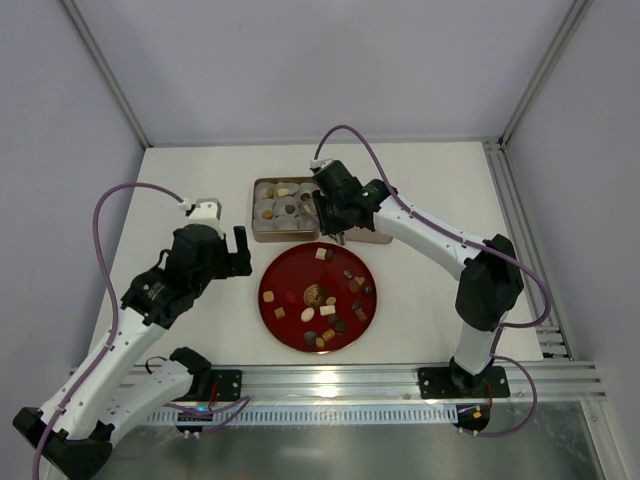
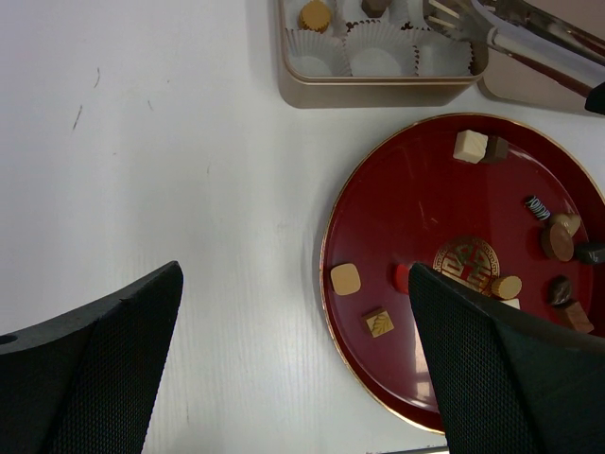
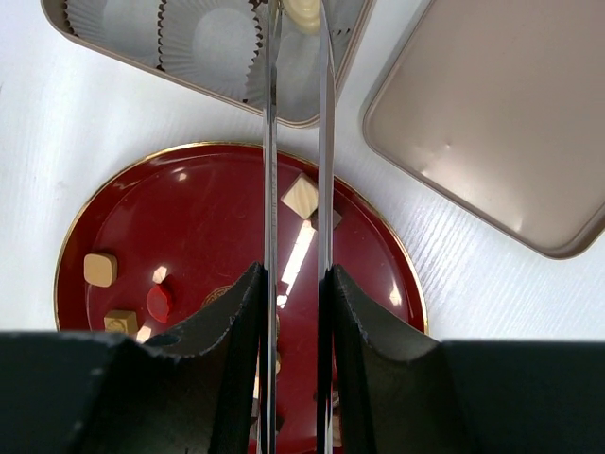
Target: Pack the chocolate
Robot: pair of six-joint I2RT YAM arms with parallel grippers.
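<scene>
Several small chocolates, such as a cream one (image 1: 328,310), lie on the red plate (image 1: 290,272), among them a tan square (image 2: 346,278), a cream square (image 3: 301,196) and a red piece (image 3: 159,303). A few sit in paper cups in the open tin box (image 1: 262,232). My right gripper (image 1: 335,208) (image 3: 295,274) is shut on metal tongs (image 3: 271,142). The tong tips hold a cream chocolate (image 3: 302,11) over the box's near corner (image 3: 189,80). My left gripper (image 1: 240,250) (image 2: 293,284) is open and empty, over the table just left of the plate (image 2: 416,208).
The tin's lid (image 3: 492,123) lies flat to the right of the box, partly under my right arm. White crinkled paper cups (image 2: 378,61) line the box, several empty. White walls enclose the table on three sides.
</scene>
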